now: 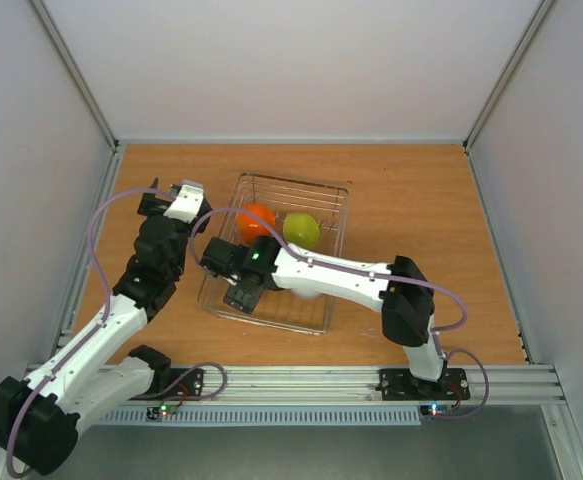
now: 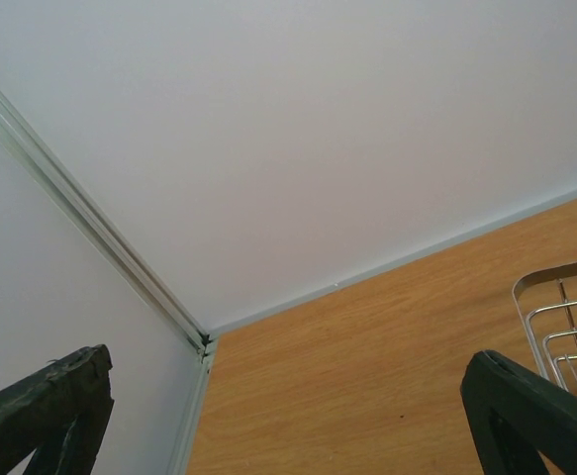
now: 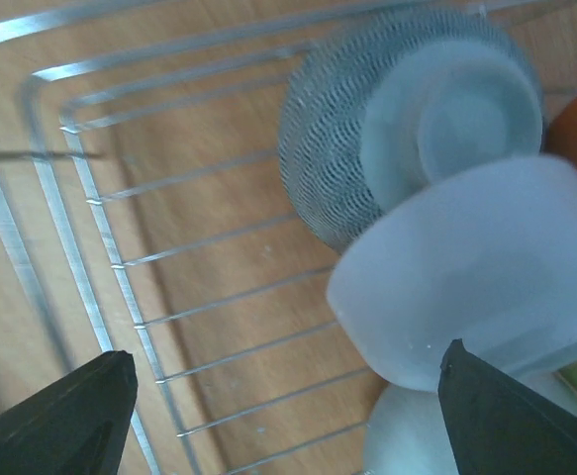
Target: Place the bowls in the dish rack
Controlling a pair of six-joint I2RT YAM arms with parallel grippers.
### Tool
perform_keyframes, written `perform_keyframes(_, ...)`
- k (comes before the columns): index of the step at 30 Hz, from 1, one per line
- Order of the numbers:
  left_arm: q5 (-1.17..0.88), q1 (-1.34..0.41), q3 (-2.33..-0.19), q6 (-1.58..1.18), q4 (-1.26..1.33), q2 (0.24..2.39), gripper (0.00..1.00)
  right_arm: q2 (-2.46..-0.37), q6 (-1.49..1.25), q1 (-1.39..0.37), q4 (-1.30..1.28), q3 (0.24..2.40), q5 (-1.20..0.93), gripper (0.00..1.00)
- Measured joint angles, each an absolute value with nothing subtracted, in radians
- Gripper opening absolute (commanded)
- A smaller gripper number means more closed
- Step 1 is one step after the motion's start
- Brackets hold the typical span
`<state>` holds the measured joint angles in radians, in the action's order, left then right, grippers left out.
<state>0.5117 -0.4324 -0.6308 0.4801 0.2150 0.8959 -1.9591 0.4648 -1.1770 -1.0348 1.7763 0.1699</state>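
The silver wire dish rack point(image 1: 337, 215) stands mid-table. The orange bowl point(image 1: 256, 218) and lime green bowl point(image 1: 302, 229) lie in its far part. My right gripper point(image 1: 243, 293) hangs over the rack's near left part, open and empty. In the right wrist view the rack's rods point(image 3: 120, 257) fill the left. A grey textured bowl point(image 3: 318, 148) lies bottom-up, a blurred white bowl point(image 3: 476, 267) lies against it, and a second white bowl point(image 3: 417, 440) is below. The jaws point(image 3: 288, 416) stand wide apart. My left gripper point(image 1: 169, 196) is open beside the rack's left side, holding nothing.
The left wrist view shows my open left gripper point(image 2: 288, 426) pointing at the table's far left corner point(image 2: 207, 341), with a corner of the rack point(image 2: 555, 307) at the right. White walls enclose the table on three sides.
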Motion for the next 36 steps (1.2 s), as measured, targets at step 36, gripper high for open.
perform_keyframes(36, 0.546, -0.432, -0.613, 0.506, 0.266, 0.881, 0.96, -2.101, 0.318, -1.201, -1.043, 1.711, 0.611, 0.95)
